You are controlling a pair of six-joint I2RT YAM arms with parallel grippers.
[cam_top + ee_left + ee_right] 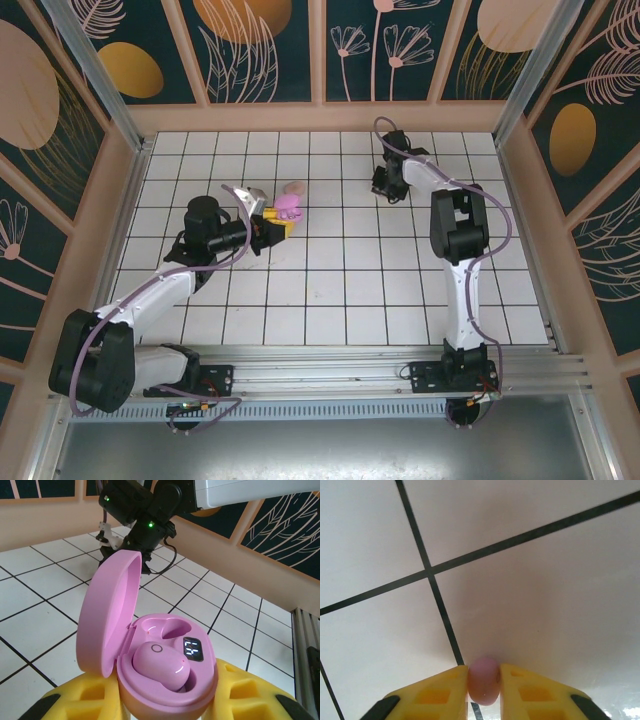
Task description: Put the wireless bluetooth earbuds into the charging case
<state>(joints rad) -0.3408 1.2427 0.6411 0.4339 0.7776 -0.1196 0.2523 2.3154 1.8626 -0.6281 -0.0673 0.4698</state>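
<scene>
My left gripper [272,228] [167,707] is shut on a lilac-pink charging case [288,208] [170,680], its yellow fingers [87,700] pressing both sides. The lid [107,615] stands open to the left. One earbud [160,665] sits in the near socket; the far socket [172,629] is empty, and a small display [194,649] is lit. My right gripper [384,184] [484,690] is down at the tiles at the back, shut on a tiny pink earbud [484,681] pinched between its fingertips, right at the floor.
A pale pink oval case [294,187] lies on the tiles just beyond the held case. The right arm [142,520] shows behind the open lid. White tiled floor [330,290] stretches between the arms; wooden walls [330,115] ring it.
</scene>
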